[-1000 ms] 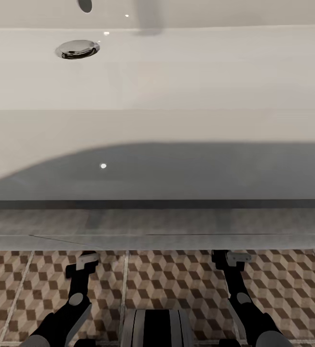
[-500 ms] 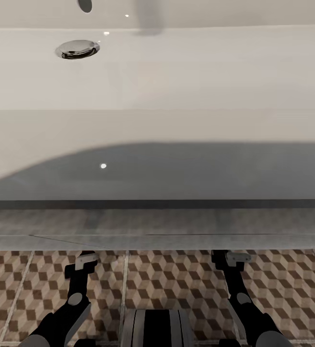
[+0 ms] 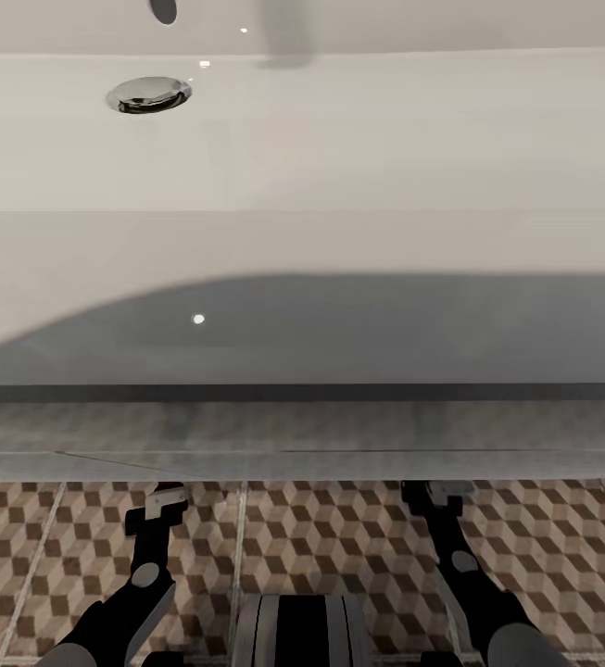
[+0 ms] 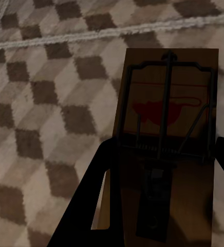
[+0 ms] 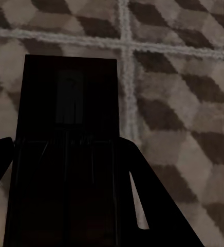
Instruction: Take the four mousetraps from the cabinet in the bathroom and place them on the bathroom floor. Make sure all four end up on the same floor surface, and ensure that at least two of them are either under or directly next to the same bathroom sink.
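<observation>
Head view: a wide white rectangular basin (image 3: pixel 339 167) takes up most of the picture, seen from above, with a round chrome drain (image 3: pixel 148 94) near its far left. A grey shadow lies across its near wall. Below the basin's front edge runs a strip of bathroom floor (image 3: pixel 339 547), square tiles in a brown-and-beige cube pattern with pale grout lines. Two dark robot arms reach forward low over these tiles. The left gripper (image 3: pixel 158 505) and the right gripper (image 3: pixel 430 494) both end just at the basin's front edge, well apart from each other.

Left wrist view: two black fingers (image 4: pixel 91 206) flank a flat brown wooden mousetrap (image 4: pixel 168 149) with a thin metal wire frame and a red mark on its face. The trap sits between the fingers, gripped, with the cube-pattern tiles behind it.

Right wrist view: a second mousetrap, a dark flat rectangular slab (image 5: pixel 68 154) in deep shadow, sits between black fingers (image 5: pixel 158 206), gripped. A grout crossing shows on the tiles beside it.
</observation>
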### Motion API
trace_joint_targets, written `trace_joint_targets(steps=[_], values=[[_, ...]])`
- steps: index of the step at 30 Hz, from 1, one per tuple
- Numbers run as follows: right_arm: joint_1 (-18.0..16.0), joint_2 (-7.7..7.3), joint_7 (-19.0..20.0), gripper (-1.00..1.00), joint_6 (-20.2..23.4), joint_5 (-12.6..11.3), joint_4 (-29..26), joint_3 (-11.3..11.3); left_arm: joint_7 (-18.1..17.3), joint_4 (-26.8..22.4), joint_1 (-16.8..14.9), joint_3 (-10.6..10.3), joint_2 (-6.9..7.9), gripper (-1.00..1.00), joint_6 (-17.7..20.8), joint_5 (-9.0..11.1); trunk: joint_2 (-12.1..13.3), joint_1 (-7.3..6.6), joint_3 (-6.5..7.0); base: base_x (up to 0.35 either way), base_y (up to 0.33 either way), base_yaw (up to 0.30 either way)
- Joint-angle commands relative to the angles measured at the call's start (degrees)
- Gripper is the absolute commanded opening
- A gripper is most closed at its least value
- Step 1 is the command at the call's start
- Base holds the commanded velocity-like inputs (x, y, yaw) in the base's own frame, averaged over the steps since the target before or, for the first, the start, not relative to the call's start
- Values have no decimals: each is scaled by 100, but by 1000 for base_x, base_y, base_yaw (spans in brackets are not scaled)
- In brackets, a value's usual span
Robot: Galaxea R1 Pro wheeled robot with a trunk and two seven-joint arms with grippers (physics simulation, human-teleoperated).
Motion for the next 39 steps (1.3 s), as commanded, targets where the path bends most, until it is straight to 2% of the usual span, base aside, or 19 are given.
trace_joint_targets(steps=[1,39], values=[[-16,3,-10,-100,10,62,5,-13,33,1,-5,-48,8,-100,-28,58,-1,-1,-3,0,0,0],[-161,5,27,-100,34,53,-4,-21,38,-8,-5,-49,0,-100,-27,58,-1,-1,-3,0,0,0]])
